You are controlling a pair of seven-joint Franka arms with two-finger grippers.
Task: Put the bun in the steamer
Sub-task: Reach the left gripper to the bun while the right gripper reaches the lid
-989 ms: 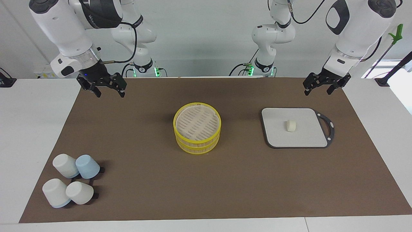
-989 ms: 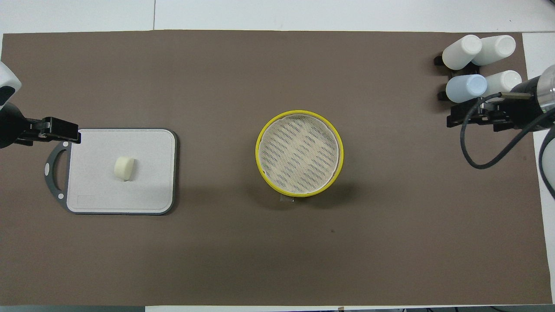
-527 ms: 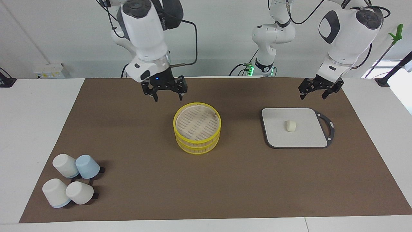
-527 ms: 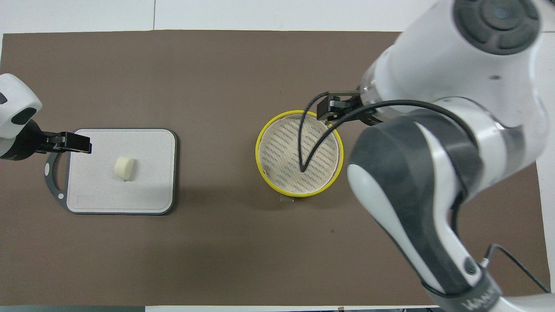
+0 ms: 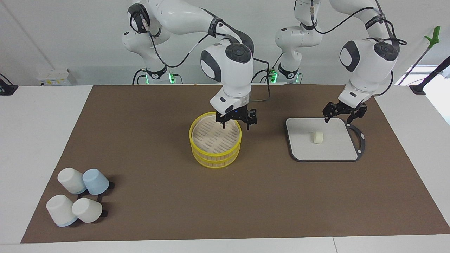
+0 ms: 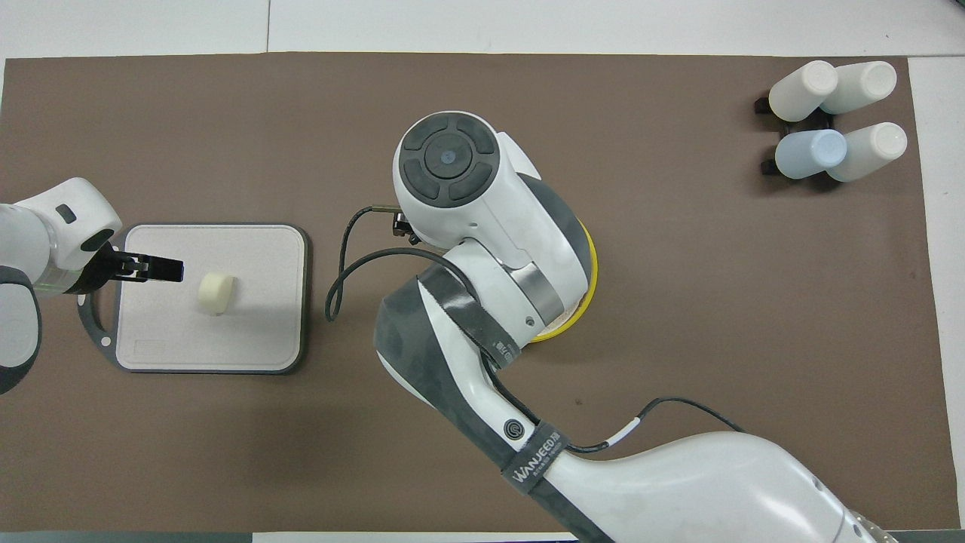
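The bun [image 5: 317,137] is lying on the grey board [image 5: 302,147] toward our left arm's end of the bench [image 5: 140,158], untouched and well apart from the steamer [image 5: 215,140], which is sitting mid-bench with its top open.

We are hanging our left claw [image 5: 337,116] over the board's handle-end edge, jaws spread and empty, just beside the bun but not over it. Our right claw [image 5: 236,123] is hovering at the steamer's rim, on the side toward the board, fingers also apart and holding nothing.

What we are worrying about: a claw biting the rim off-centre could tip or drag the whole stack. The bun is small, soft and rounded; a squeeze that is too hard could dent it, and an off-line one could roll it across the board.
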